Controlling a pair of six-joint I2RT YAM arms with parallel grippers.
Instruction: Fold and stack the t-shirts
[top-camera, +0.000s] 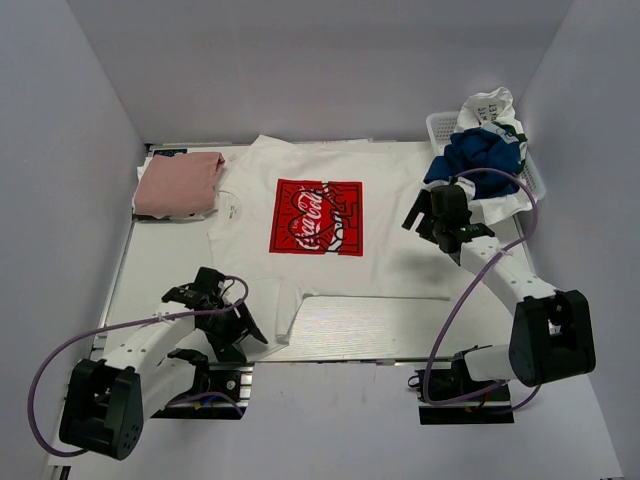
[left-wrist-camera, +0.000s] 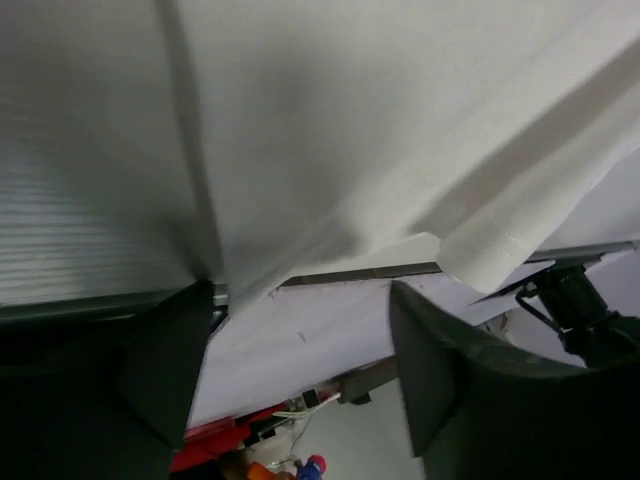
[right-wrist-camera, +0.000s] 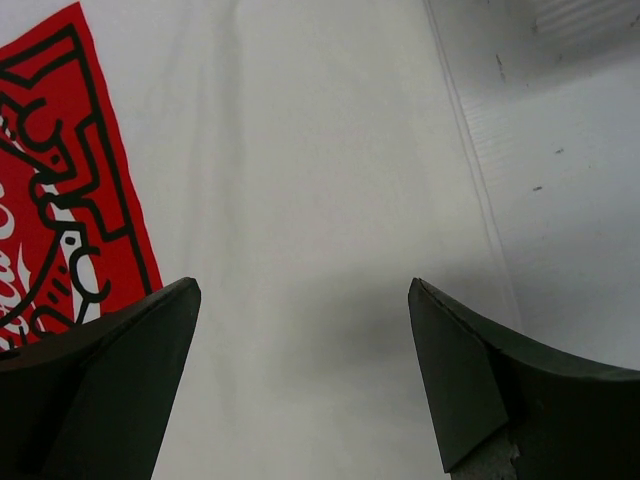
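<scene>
The white t-shirt (top-camera: 385, 245) lies spread flat, front up, in the middle of the worktop (top-camera: 360, 330), its red Coca-Cola print (top-camera: 316, 217) centred and its collar toward the left. Laid out this way it gives both arms free edges to take for a fold. The near-left part is bunched where it meets the worktop's front edge.

The left claw (top-camera: 240, 325) sits low at that bunched corner. In the left wrist view its 2 fingers (left-wrist-camera: 165, 370) stand apart with nothing between them, and the stitched hem (left-wrist-camera: 480, 250) hangs loosely just beyond them, so this looks like an approach to a pinch, not a hold.

The right claw (top-camera: 422, 217) hangs over the shirt's right side. Its wrist view shows the fingers (right-wrist-camera: 500, 390) wide apart above plain white cloth, the print to the left and the shirt's straight edge (right-wrist-camera: 470, 190) to the right, with bare worktop past it. It grips nothing. It seems placed to take that edge, so the 2 arms can lift opposite sides together.

A salmon-pink t-shirt (top-camera: 178, 184) rests folded at the far-left corner, probably the start of the stack. The white basket (top-camera: 436, 127) at the far right holds a crumpled blue t-shirt (top-camera: 478, 155) and a white-and-green t-shirt (top-camera: 492, 108), waiting unfolded. By my judgement 1 shirt is done, 1 is in hand, and 2 remain.
</scene>
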